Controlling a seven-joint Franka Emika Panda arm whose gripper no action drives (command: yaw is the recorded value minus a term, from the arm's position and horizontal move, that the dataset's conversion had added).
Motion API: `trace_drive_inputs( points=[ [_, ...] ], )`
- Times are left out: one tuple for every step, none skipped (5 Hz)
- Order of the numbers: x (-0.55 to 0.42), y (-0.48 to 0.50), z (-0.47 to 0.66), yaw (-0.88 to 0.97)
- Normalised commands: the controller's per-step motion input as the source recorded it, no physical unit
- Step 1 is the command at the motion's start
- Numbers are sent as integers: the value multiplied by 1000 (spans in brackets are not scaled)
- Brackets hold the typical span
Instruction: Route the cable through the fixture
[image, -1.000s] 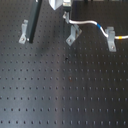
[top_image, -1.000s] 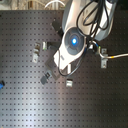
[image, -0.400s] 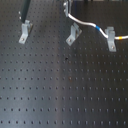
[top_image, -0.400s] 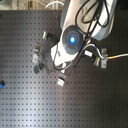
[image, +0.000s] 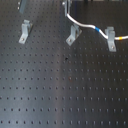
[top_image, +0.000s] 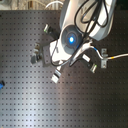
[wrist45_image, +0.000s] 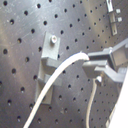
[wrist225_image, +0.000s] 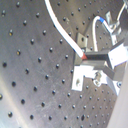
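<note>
Soft, blurry pictures; even light, perhaps from overhead.

A black table (image: 60, 95) fills both exterior views, its matte top drilled with a regular grid of small holes. Soft light from above leaves a faint pale sheen on it. Beyond its far edge, in the second exterior view, lies a narrow lighter strip (top_image: 20, 4), possibly floor, too blurred to tell.
</note>
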Motion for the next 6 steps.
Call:
trace_drive_inputs(
  points=[
    [-83,-16,-110,866],
    [-83,-8,-112,871],
    [-77,0,-112,877],
    [-76,8,-101,880],
    [-75,16,-97,880],
    [-73,23,-94,880]
  ],
)
